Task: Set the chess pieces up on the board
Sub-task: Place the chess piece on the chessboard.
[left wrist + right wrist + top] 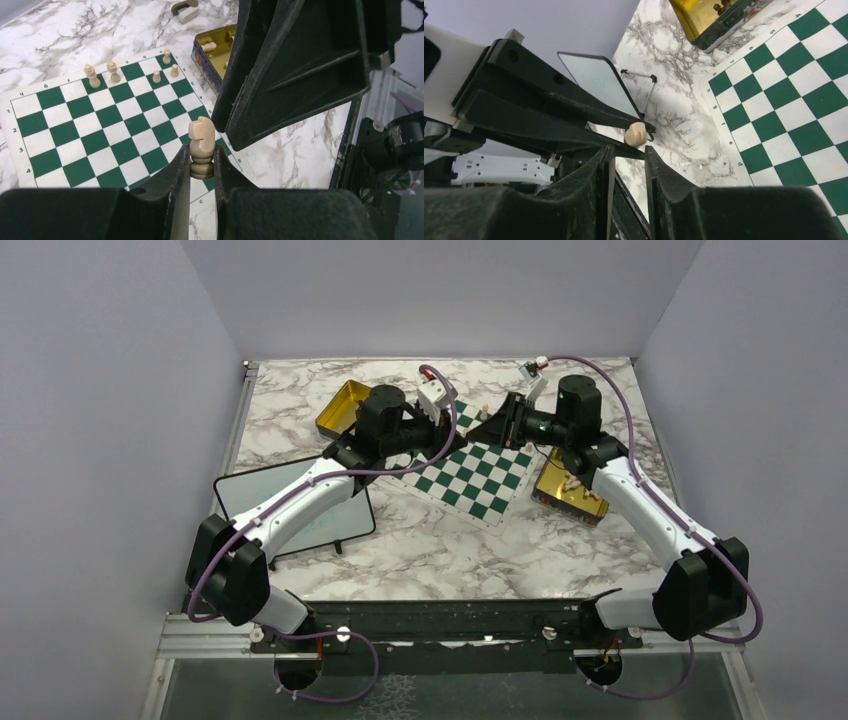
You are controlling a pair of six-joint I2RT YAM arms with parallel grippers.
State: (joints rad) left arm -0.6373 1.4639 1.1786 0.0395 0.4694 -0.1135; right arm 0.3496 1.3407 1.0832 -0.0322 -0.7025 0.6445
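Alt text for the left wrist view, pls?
The left gripper has its jaws closed on the base of a pale beige knight chess piece, above a green-and-white checked board. A few pale beige pieces stand near its far edge, with a shiny gold rectangular tin beyond.

A robot lab's test cell, this one: plain pale walls [100, 390] box in a marble-patterned worktop [450, 550] on three sides. The left arm [290, 505] and the right arm [640, 502] sit bolted to a black rail [450, 620] at the near edge, with purple cables [618, 375] looping off them.
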